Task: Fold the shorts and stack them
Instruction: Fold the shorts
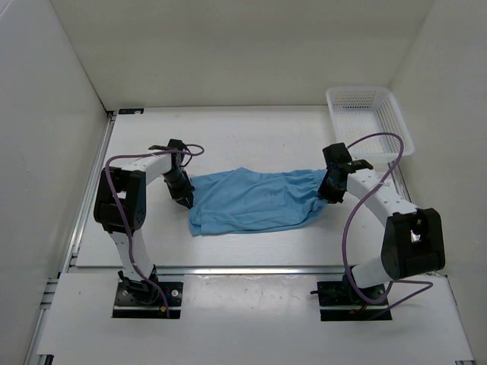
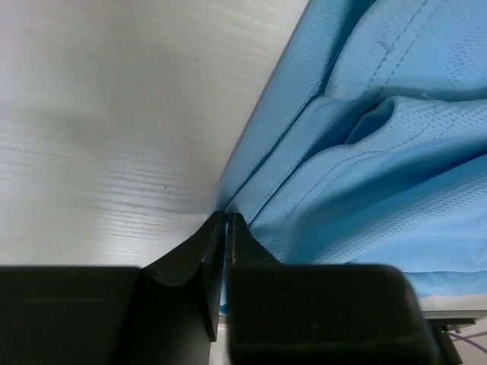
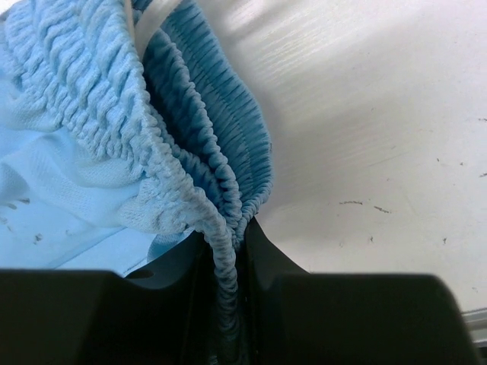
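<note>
"Because the left end effector has its jaws pressed together on only a thin edge of the shorts, how safe does that hold look?" asks the first observer.

"Shallow," says the second. "The fabric enters right at the tips, at a stitched hem. The right end effector is better off: it is clamped on the gathered waistband, with the ribbed elastic bunched deep between its jaws and the white drawstring running just above."

"And the garment itself?"

"It lies stretched between the 2 arms across the middle of the desk, rumpled rather than flat, with the waistband end toward the right arm. The white basket sits well apart at the far right corner."

"How would it handle?"

"Light, soft and limp, by the look of it. The mesh weave will sag and crease wherever it is unsupported, and it seems likely to slide out of a tip pinch. The thick elastic band and the doubled hems are the sensible places to hold; the single layer is not."
</note>
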{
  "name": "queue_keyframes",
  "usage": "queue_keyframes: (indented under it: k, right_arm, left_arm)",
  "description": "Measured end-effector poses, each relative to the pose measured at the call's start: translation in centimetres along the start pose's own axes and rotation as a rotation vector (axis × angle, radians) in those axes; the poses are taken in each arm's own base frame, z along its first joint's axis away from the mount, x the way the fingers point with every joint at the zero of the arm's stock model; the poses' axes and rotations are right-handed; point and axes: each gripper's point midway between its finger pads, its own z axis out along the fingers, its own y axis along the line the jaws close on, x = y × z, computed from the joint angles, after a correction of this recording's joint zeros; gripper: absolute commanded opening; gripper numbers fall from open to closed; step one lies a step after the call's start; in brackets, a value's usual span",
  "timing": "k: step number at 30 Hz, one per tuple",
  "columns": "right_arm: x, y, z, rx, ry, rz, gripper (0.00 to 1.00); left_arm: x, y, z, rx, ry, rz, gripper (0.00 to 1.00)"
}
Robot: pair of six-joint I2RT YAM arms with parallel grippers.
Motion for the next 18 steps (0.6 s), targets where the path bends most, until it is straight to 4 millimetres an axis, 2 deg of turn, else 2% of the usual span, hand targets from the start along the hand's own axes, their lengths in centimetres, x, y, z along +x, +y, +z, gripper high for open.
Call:
queue_keyframes:
  k: [3, 6, 10, 12, 15, 18]
  right_arm:
    - [0.2, 0.7, -0.5, 0.024, -0.011, -0.061, 0.00]
    - [-0.6, 3.2, -1.7, 0.019, -0.051, -0.149, 0.00]
    - [-1.7, 9.5, -4.4, -0.012, -0.158, -0.314, 0.00]
    - [-1.4, 13.2, -5.6, -0.025, -0.213, -0.400, 0.00]
    - [0.7, 18.2, -6.7, -0.048, -0.264, -0.524, 0.00]
    - [3.9, 22.4, -7.5, -0.074, -0.294, -0.645, 0.00]
  left_arm:
    - [-0.4, -0.2, 0.3, 0.000, 0.001, -0.004, 0.13]
    - [-0.5, -0.5, 0.7, 0.007, 0.020, -0.007, 0.11]
    - [-0.6, -0.8, 0.7, 0.019, 0.031, -0.010, 0.11]
    - [-0.6, -1.0, 0.8, 0.027, 0.036, -0.010, 0.11]
    - [-0.6, -1.1, 0.8, 0.037, 0.042, -0.015, 0.11]
    - [-0.6, -1.1, 0.8, 0.042, 0.047, -0.019, 0.11]
